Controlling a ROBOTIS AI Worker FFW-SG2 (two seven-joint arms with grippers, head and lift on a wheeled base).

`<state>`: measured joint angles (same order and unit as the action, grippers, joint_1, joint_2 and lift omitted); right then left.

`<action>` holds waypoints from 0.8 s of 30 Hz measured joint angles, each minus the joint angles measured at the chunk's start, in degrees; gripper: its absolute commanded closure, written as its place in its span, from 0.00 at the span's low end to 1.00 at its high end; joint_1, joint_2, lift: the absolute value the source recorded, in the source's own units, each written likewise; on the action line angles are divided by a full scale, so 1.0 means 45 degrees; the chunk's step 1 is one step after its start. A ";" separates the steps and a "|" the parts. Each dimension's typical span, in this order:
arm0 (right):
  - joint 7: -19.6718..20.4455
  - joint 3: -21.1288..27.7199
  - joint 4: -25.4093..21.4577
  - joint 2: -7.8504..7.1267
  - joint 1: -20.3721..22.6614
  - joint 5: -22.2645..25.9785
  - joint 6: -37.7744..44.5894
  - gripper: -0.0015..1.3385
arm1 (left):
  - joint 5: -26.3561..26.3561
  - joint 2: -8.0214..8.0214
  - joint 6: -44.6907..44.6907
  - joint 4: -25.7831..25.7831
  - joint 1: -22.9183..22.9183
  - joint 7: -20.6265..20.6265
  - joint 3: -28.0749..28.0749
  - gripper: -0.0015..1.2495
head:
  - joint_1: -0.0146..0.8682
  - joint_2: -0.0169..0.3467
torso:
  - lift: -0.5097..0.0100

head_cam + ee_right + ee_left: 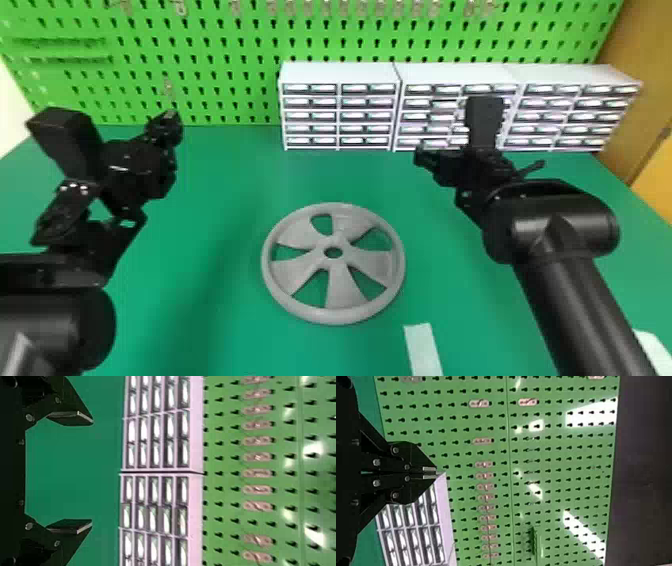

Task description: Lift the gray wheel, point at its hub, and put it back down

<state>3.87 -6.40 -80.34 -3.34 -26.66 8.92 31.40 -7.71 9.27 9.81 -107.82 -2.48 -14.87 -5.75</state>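
So the gray wheel (341,291) is just lying flat on the green surface (230,170). My left hand (171,118) is off to its left, fingers together, and my right hand (479,161)'s to its right, fingers spread wide.

**Restricted Visibility: Hidden, Cropped and Indistinct Items**

In the head view, part of the middle drawer cabinet (457,72) is covered by the right arm (555,232). The left arm (50,325) is cropped by the left and bottom edges. The white strip (422,347) is cut off by the bottom edge; the pale item (654,345) at the right edge is cropped and cannot be identified. The pegboard (210,52) is cut off at the top, its metal hooks (325,7) blurred. Drawer contents cannot be determined. In the left wrist view, part of a cabinet is hidden by the left gripper (172,117).
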 measured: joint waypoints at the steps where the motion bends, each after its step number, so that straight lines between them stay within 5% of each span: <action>1: 0.0000 0.0068 -0.0117 -0.0003 0.0083 0.0037 -0.0162 0.27 | 0.0009 0.0000 -0.0075 0.0111 -0.0055 0.0002 0.0093 0.90 | 0.80 0.18 | 0.81; 13: 0.0021 0.0036 -0.1937 0.0009 0.1128 -0.0129 -0.2137 0.27 | 0.0096 -0.0356 -0.0815 0.1619 -0.0943 0.0079 0.0603 0.54 | 0.80 0.18 | 0.81; 21: 0.0269 -0.0164 -0.2667 0.0033 0.1785 -0.0535 -0.3130 0.23 | 0.0288 -0.0605 -0.1369 0.2738 -0.1694 0.0920 0.1203 0.19 | 0.80 0.18 | 0.81; 24: 0.0681 -0.0315 -0.2762 -0.0011 0.2055 -0.0623 -0.3603 0.21 | 0.0184 -0.0615 -0.1395 0.3013 -0.1885 0.1498 0.1507 0.16 | 0.80 0.18 | 0.81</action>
<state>6.93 -7.82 -92.77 -3.39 -17.41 6.11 15.19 -6.88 6.51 3.54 -94.26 -10.96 -8.13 1.04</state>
